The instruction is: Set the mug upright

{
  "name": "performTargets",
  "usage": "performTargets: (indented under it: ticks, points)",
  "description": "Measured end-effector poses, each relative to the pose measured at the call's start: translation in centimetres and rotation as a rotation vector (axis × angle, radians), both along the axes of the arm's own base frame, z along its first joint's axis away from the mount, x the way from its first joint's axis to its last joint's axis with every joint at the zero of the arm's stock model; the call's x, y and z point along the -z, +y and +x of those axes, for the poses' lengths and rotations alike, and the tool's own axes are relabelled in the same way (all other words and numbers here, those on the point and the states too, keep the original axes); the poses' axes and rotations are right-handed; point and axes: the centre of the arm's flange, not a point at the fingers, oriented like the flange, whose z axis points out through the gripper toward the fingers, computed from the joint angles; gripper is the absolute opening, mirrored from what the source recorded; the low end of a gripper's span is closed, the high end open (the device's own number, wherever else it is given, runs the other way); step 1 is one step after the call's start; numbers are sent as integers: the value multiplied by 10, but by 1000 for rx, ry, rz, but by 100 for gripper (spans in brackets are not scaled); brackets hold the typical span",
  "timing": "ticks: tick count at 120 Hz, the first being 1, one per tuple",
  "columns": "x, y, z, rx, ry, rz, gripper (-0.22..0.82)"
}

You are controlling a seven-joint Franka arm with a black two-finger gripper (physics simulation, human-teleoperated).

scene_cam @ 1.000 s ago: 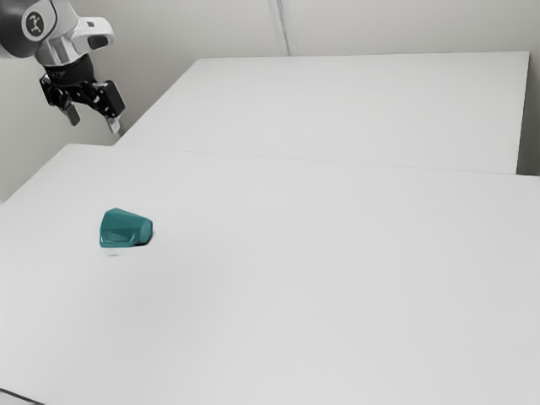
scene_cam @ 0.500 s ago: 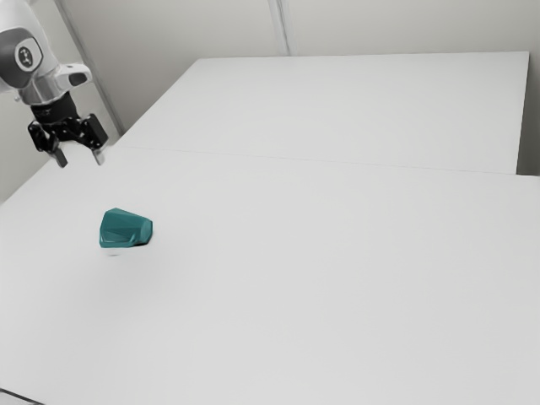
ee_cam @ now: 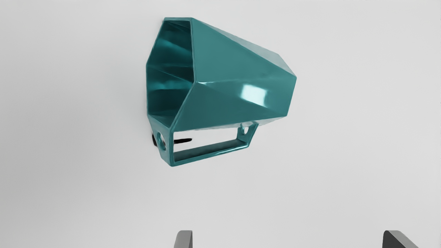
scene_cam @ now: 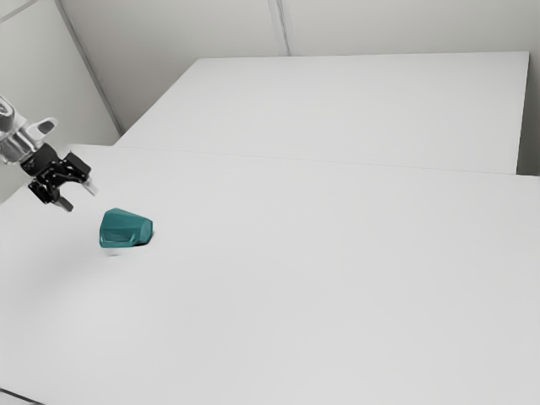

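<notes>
Mug (scene_cam: 125,229): lying on its side at the left of the exterior view, opening its mouth to the wrist camera
Handle (ee_cam: 210,151): blurring into the body in the exterior view
Dark sliver (ee_cam: 182,141): peeking through the handle, defying identification
Gripper (scene_cam: 78,197): hovering near the mug, upper left of it
Fingers (ee_cam: 185,239): standing wide apart, running out of the wrist view
Arm (scene_cam: 13,139): leaving the frame at far left
Tabletop (scene_cam: 337,287): spreading white across the lower frame
Walls (scene_cam: 169,34): rising pale grey behind
</notes>
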Motion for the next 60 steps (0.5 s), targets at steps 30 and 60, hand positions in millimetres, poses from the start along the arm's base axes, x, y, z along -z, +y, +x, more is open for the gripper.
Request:
performTargets:
  ticks: [30,60]
  points:
    - [52,24,14,68,-88,-99,60]
    - [90,43,24,117,-179,-161,60]
